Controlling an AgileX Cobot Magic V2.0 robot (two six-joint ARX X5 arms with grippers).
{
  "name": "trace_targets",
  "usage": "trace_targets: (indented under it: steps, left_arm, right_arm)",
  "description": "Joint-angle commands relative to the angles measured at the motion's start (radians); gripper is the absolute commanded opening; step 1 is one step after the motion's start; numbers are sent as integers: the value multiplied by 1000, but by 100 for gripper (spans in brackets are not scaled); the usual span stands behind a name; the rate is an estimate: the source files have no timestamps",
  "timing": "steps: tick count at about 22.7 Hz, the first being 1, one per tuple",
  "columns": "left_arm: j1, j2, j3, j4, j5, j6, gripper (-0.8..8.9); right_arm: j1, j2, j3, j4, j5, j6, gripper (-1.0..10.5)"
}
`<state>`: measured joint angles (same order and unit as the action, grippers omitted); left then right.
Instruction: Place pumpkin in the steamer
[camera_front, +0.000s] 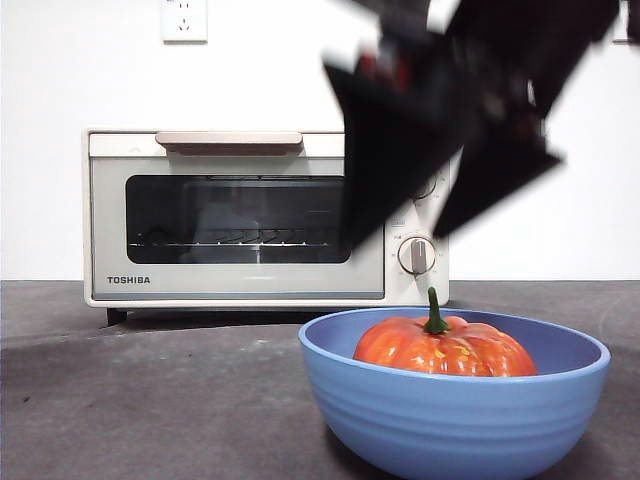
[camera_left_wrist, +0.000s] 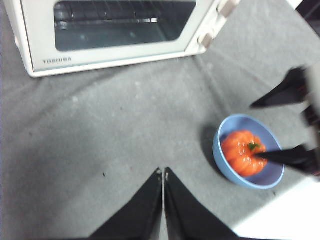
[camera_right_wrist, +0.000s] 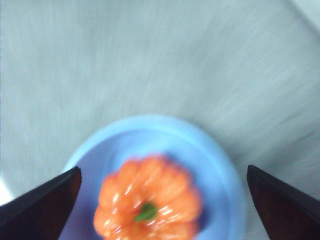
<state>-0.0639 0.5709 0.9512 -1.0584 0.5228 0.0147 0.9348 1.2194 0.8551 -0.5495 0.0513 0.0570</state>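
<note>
The pumpkin (camera_front: 440, 348), orange and glossy with a green stem, sits in a blue ridged bowl (camera_front: 450, 420) at the front right. Behind it to the left stands the cream TOSHIBA steamer (camera_front: 265, 215) with its glass door shut. My right gripper (camera_front: 392, 240) hangs blurred above the bowl, open. In the right wrist view its jaws stand wide on either side of the pumpkin (camera_right_wrist: 147, 195), apart from it. The left gripper (camera_left_wrist: 163, 171) is shut on nothing, over bare table in front of the steamer (camera_left_wrist: 115, 30), left of the bowl (camera_left_wrist: 270, 175).
The table top (camera_front: 150, 400) is dark grey. A wall socket (camera_front: 184, 18) sits on the white wall above the steamer. In the left wrist view the table's pale edge (camera_left_wrist: 280, 220) lies close below the bowl.
</note>
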Motion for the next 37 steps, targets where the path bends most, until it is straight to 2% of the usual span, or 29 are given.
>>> trace_targets:
  steps: [1,7,11,15,25,30,37]
  left_arm:
    - [-3,21,22,63,2,-33,16]
    - [-33,151,26,328,2,-137,16]
    - [-92,319,65,503,-36,-148,16]
    - [-135,447,114,608,-39,-148,16]
    - [-220,712,254,694,-159,-86,16]
    - [-251,792,289,700,-190,-48,16]
    - [-286,861,289,742,-218,-40,16]
  right_arm:
    - [-2,-55,66,-49,29,-5,537]
    - [-103,-246,92,-196,27,23,536]
    - [-135,-329,92,-305,28,37,536]
    - [-135,-361,92,-344,28,48,536]
    - [-135,-385,92,-346,29,61,536]
    - [-135,-385,92,-346,29,63,536]
    - [-135,-385,92,-345,29,63,536]
